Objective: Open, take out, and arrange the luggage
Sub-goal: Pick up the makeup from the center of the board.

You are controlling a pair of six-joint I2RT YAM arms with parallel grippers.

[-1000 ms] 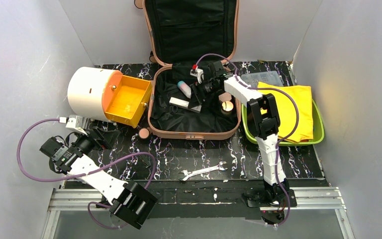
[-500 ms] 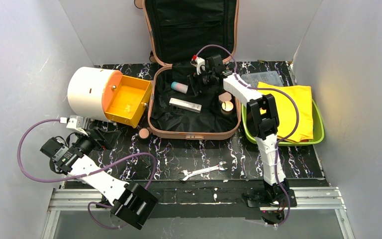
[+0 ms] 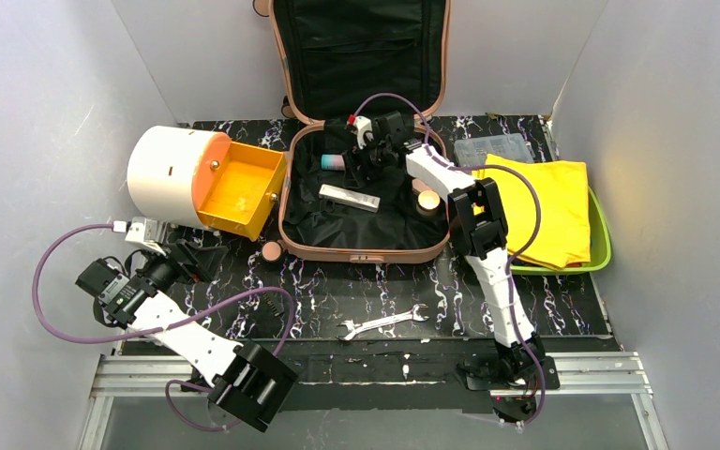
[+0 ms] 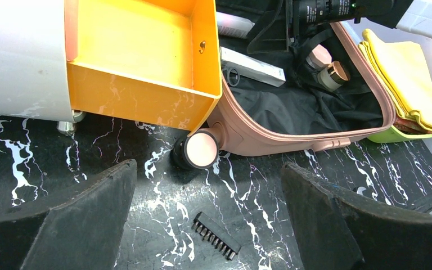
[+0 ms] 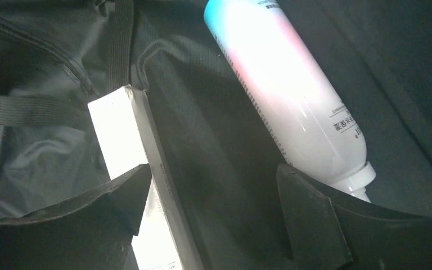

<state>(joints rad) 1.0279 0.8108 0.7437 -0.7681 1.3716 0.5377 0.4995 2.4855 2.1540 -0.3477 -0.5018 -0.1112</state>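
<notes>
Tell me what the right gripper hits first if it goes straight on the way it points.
The right gripper would probably meet the black lining of the luggage, between the white box and the bottle; depth unclear.

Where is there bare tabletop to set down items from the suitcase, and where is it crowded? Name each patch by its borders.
Free: the table strip between the luggage and the wrench; the corner in front of the green tray. Crowded: inside the luggage, around the bottle, white box and right end effector.
</notes>
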